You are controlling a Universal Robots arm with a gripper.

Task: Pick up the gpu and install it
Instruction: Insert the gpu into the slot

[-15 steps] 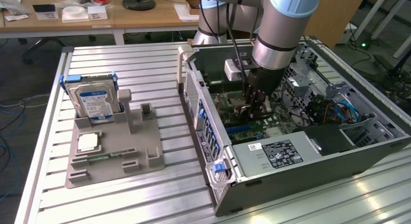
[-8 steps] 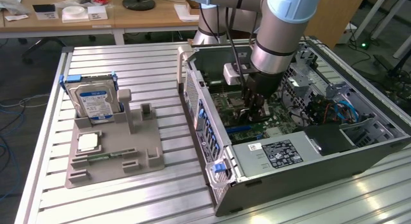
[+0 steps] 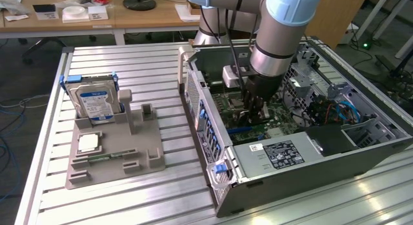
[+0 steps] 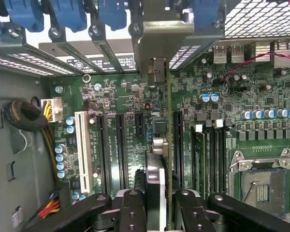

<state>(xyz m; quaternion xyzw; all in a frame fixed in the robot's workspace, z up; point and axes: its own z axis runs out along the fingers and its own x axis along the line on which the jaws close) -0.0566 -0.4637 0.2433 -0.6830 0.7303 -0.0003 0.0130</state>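
Fingers [image 3: 250, 119] reach deep into the open computer case [image 3: 303, 157] in the exterior view, low over the motherboard; the gray holder [image 3: 110, 152] on the desk [image 3: 129, 65] keeps the hard drive [image 3: 94, 102]. From the wrist view, your fingers [image 4: 135, 212] pinch the gpu [image 4: 157, 159] edge-on, standing above the long slots [image 4: 121, 145]. You're at the seating step; I judge it needs straight alignment before pressing.
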